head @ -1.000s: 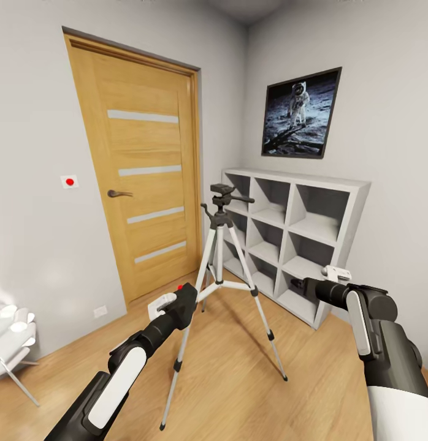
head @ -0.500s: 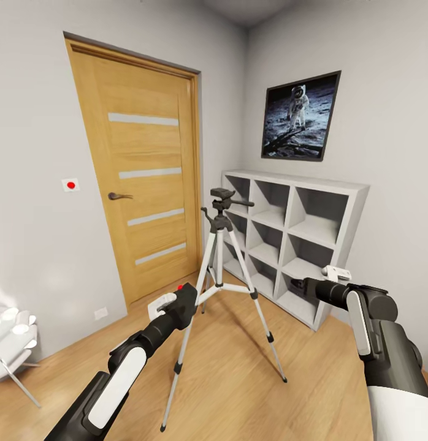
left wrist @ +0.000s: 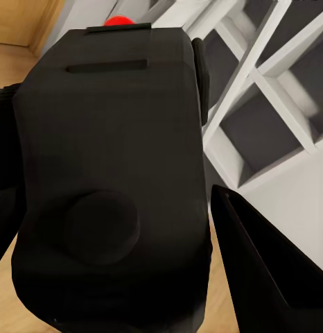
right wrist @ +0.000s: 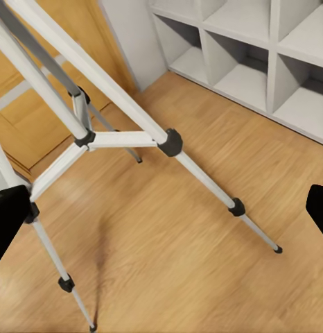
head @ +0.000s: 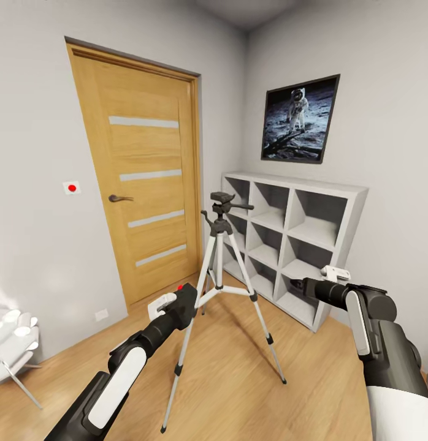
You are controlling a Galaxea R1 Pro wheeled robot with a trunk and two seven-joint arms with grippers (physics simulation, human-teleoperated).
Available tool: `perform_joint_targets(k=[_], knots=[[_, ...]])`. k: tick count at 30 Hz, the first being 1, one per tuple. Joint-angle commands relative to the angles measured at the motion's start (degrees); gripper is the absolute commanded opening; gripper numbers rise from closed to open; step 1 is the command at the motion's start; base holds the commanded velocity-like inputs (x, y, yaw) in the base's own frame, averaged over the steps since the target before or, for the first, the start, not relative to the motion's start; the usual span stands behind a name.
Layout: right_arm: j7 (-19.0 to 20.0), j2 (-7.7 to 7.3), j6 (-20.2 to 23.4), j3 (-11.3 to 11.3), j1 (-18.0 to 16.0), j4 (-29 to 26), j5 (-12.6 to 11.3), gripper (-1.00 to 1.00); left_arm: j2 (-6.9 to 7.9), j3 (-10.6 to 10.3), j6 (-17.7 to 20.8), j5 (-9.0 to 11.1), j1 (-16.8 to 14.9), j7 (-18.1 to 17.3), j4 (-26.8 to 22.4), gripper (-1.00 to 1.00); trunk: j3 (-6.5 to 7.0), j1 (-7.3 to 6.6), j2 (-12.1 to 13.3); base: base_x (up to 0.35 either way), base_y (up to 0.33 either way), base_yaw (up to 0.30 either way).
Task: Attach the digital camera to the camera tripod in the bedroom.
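A: Where is the camera point(head: 187, 298)?

B: In the left gripper point(head: 180, 301), low and left of the tripod point(head: 221, 288). The left wrist view has its black body point(left wrist: 109, 180) sitting between the fingers point(left wrist: 269, 267), red dot on top.

A: And the tripod?

B: Standing on the wood floor point(head: 238, 380) between the door point(head: 146, 184) and the white shelves point(head: 294, 236), head bare, handle towards the shelves.

A: The right gripper point(head: 298, 283)?

B: Held out near the shelves, holding nothing. Its fingertips point(right wrist: 9, 218) sit at opposite edges of the right wrist view, wide apart, over the tripod's legs point(right wrist: 134, 132).

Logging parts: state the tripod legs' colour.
Silver-white camera tripod legs with black joints, clearest in right wrist view.
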Motion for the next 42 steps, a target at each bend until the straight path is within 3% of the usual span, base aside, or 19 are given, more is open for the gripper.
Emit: perform_joint_targets(k=[1, 13, 16, 19, 22, 25, 27, 31, 33, 37, 39, 41, 42], knots=[[-0.2, 0.00, 0.3, -0.1, -0.1, 0.0, -0.5, 1.00, 0.06, -0.1, 0.1, 0.4, -0.1, 0.5, -0.1, -1.00, 0.10, -0.22, 0.4, 0.000, 0.000, 0.000], [-0.4, 0.03, 0.3, -0.1, 0.0, 0.0, -0.5, 1.00, 0.06, -0.1, 0.1, 0.4, -0.1, 0.5, -0.1, -1.00, 2.26, -2.85, 5.2, 0.000, 0.000, 0.000], [-0.5, 0.01, 0.0, 0.0, 0.0, 0.4, -0.5, 1.00, 0.08, 1.0, 0.3, 0.5, -0.1, 0.5, 0.4, -1.00, 2.80, -3.51, 6.4, 0.000, 0.000, 0.000], [-0.4, -0.16, 0.0, -0.1, 0.0, 1.4, -0.5, 1.00, 0.08, 3.1, 0.5, 1.4, -0.1, 0.5, 0.7, -1.00, 3.34, -4.17, 7.6, 0.000, 0.000, 0.000], [-0.5, -0.27, -0.1, -0.1, -0.1, 2.0, -0.5, 1.00, 0.07, 4.7, 0.6, 3.4, -0.1, 0.5, 2.6, -1.00, 3.87, -4.83, 8.8, 0.000, 0.000, 0.000], [-0.8, -0.22, -0.7, -0.2, -0.1, 3.7, -0.5, 1.00, 0.05, 5.7, 0.7, 5.3, -0.1, 0.6, 7.8, -1.00, 4.41, -5.49, 10.0, 0.000, 0.000, 0.000], [-1.0, -0.25, -2.1, -0.1, 0.0, 7.0, -0.4, 1.00, 0.37, 6.0, 0.8, 5.5, -0.1, 0.9, 11.9, -1.00, 4.77, -5.93, 10.8, 0.000, 0.000, 0.000], [-1.2, -0.63, -7.2, -0.1, -0.1, 18.5, 1.0, 1.00, 4.54, 6.0, 1.0, 5.8, -0.1, 1.2, 19.0, -1.00, 5.49, -6.81, 12.4, 0.000, 0.000, 0.000], [-1.2, -0.70, -8.9, -0.1, -0.1, 21.6, 1.7, 1.00, 5.46, 5.9, 1.0, 5.8, -0.1, 1.2, 21.3, -1.00, 5.49, -6.81, 12.4, 0.000, 0.000, 0.000], [-1.2, -1.33, -15.6, -0.2, -0.1, 32.9, 6.3, 1.00, 6.64, 5.3, 1.2, 5.7, -0.1, 1.4, 29.6, -1.00, 5.49, -6.81, 12.4, 0.000, 0.000, 0.000], [-1.2, -2.60, -19.8, -0.2, 0.0, 39.9, 9.5, 1.00, 6.77, 4.7, 1.5, 5.6, -0.1, 1.4, 34.9, -1.00, 5.49, -6.81, 12.4, 0.000, 0.000, 0.000], [-1.2, -4.41, -26.8, -0.2, 0.0, 50.2, 13.4, 1.00, 6.72, 3.2, 1.6, 5.5, -0.1, 1.3, 42.9, -1.00, 5.49, -6.81, 12.4, 0.000, 0.000, 0.000], [-1.2, -4.83, -28.9, -0.2, 0.0, 52.9, 14.1, 1.00, 6.58, 2.8, 1.5, 5.5, -0.1, 1.2, 44.9, -1.00, 5.49, -6.81, 12.4, 0.000, 0.000, 0.000]])
